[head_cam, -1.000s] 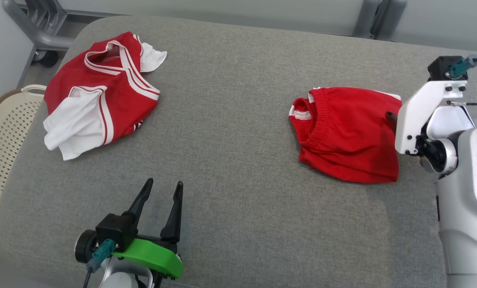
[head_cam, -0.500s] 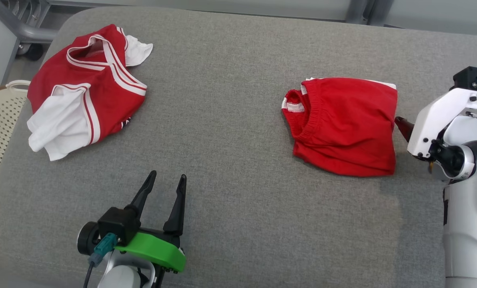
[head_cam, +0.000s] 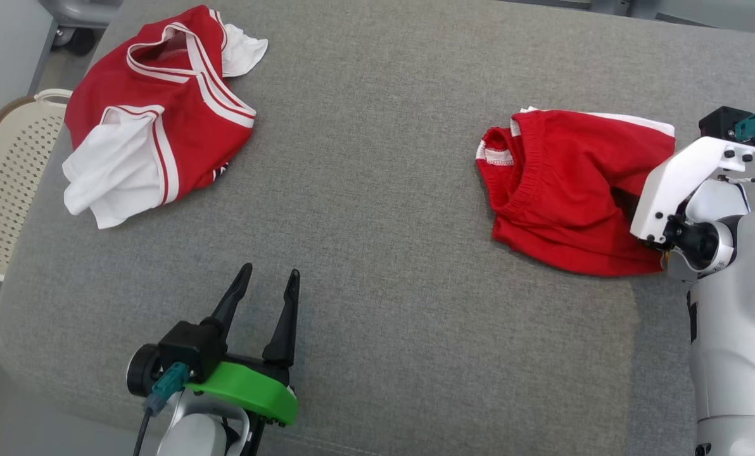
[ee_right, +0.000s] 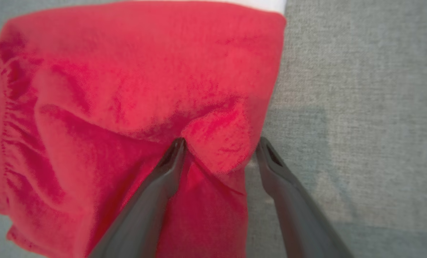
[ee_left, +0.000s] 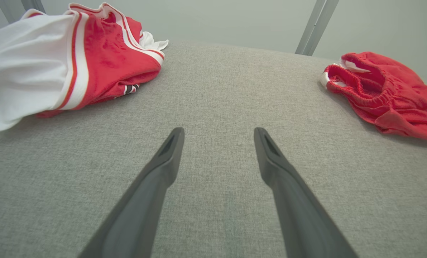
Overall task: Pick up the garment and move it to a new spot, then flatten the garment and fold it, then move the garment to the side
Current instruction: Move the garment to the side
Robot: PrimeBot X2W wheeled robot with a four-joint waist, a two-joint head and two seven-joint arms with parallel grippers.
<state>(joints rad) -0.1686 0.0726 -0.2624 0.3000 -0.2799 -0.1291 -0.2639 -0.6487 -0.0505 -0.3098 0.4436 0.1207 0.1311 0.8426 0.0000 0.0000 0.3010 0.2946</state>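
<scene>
Right claw (ee_right: 220,142) spread astride garment (ee_right: 109,71) fold, wrist view, hidden from head view

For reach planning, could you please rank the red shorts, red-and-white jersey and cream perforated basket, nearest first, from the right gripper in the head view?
1. Red shorts, touching the right gripper.
2. Red-and-white jersey, far left.
3. Cream perforated basket, leftmost.

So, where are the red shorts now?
Head view: the red shorts lie on the right of the grey surface, at the right end effector.
</scene>
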